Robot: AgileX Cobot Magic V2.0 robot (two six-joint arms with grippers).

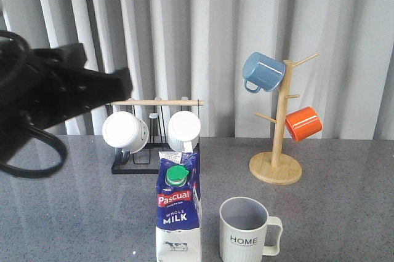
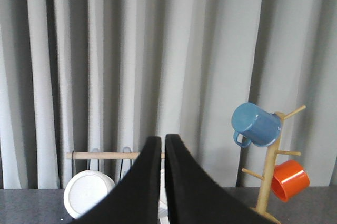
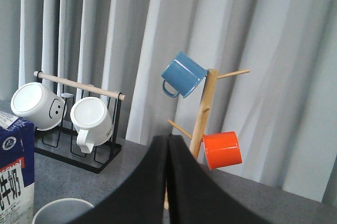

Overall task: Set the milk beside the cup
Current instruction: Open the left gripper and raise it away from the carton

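Observation:
The milk [image 1: 178,213], a blue-and-white carton with a green cap and red "Pascual" label, stands upright at the table's front centre. The cup [image 1: 246,231], off-white and ribbed with "HOME" lettering, stands just right of it, handle to the right, a small gap between them. In the right wrist view the carton's edge [image 3: 15,166] and the cup's rim [image 3: 60,211] show. My left gripper [image 2: 162,141] is shut and empty, raised high at the left [image 1: 120,80]. My right gripper [image 3: 167,140] is shut and empty, above the table; it does not show in the front view.
A black wire rack [image 1: 132,166] with a wooden bar holds two white mugs [image 1: 125,131] behind the milk. A wooden mug tree [image 1: 277,163] at the back right carries a blue mug [image 1: 263,71] and an orange mug [image 1: 303,123]. Grey curtains hang behind.

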